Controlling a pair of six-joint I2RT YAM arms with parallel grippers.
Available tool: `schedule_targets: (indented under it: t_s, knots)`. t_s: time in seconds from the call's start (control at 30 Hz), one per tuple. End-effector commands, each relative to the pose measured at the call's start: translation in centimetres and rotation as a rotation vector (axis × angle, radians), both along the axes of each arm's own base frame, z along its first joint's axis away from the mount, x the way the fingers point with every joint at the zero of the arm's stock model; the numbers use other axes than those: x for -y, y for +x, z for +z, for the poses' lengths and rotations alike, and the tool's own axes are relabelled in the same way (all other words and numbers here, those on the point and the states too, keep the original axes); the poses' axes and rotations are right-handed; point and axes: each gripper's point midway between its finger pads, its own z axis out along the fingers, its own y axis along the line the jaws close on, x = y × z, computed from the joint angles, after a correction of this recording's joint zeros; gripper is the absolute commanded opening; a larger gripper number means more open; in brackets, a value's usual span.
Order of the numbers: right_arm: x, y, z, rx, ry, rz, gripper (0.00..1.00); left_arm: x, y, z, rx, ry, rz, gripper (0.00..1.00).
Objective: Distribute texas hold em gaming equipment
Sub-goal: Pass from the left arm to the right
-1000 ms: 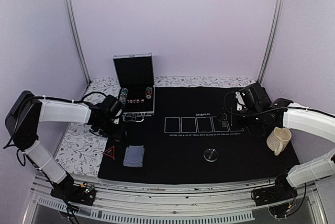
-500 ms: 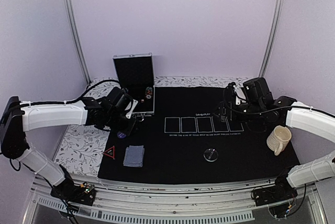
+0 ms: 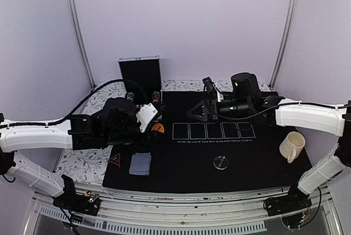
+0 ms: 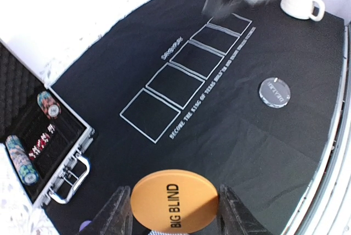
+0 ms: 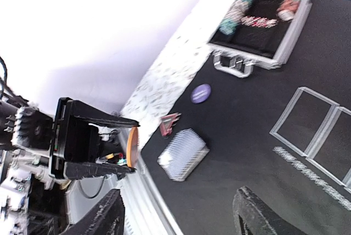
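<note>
An orange disc marked BIG BLIND (image 4: 174,199) is gripped by its rim between the fingers of the left gripper (image 3: 154,129), the jaws being closed only as far as the disc's width allows. It appears to be held lifted over the near left part of the black mat (image 3: 258,161), probably so that it can be carried from the side of the open case (image 4: 77,147) toward a player's spot. The right gripper (image 3: 198,112) is spread wide with nothing between its fingers. It is moving left above the far side of the mat by the five printed rectangles (image 4: 189,76), which is read as a move toward the left gripper to take the orange disc. Most of the equipment is judged not yet dealt out. Two chip stacks (image 4: 48,105) are lodged in the case's foam, presumably to stop them rolling. The deck of cards (image 5: 182,154) is laid face down near the mat's near left edge, with the red triangle marker (image 5: 169,123) just beside it and a purple disc (image 5: 201,93) farther in. The clear disc (image 3: 221,162) is set flat on the near side of the rectangles, well apart from a cream mug (image 3: 292,147) at the right.
</note>
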Motion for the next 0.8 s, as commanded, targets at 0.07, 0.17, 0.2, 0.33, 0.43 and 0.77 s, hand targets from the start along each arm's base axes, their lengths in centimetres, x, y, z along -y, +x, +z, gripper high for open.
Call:
schedule_targets:
  t_s: [0.07, 0.17, 0.2, 0.33, 0.43, 0.77]
  knots:
    - [-5.5, -2.1, 1.6, -0.002, 0.089, 0.170, 0.65, 0.6, -0.5, 2.6, 0.174, -0.019, -0.033, 0.37]
    - [-7.4, -2.5, 1.3, 0.004, 0.084, 0.219, 0.64, 0.8, -0.8, 2.8, 0.194, -0.021, -0.037, 0.37]
    - [-7.7, -2.6, 0.7, -0.007, 0.073, 0.225, 0.62, 0.8, -0.9, 2.9, 0.200, -0.021, -0.039, 0.37]
    - [-9.3, -2.5, 0.7, -0.012, 0.081, 0.255, 0.56, 0.7, -1.1, 3.1, 0.226, -0.021, -0.033, 0.37]
    - [-10.0, -2.6, 0.6, -0.016, 0.083, 0.270, 0.52, 0.7, -1.1, 3.2, 0.232, -0.018, -0.029, 0.37]
    - [-10.8, -2.9, -0.4, -0.043, 0.071, 0.283, 0.35, 1.0, -0.7, 3.0, 0.243, -0.002, -0.019, 0.37]
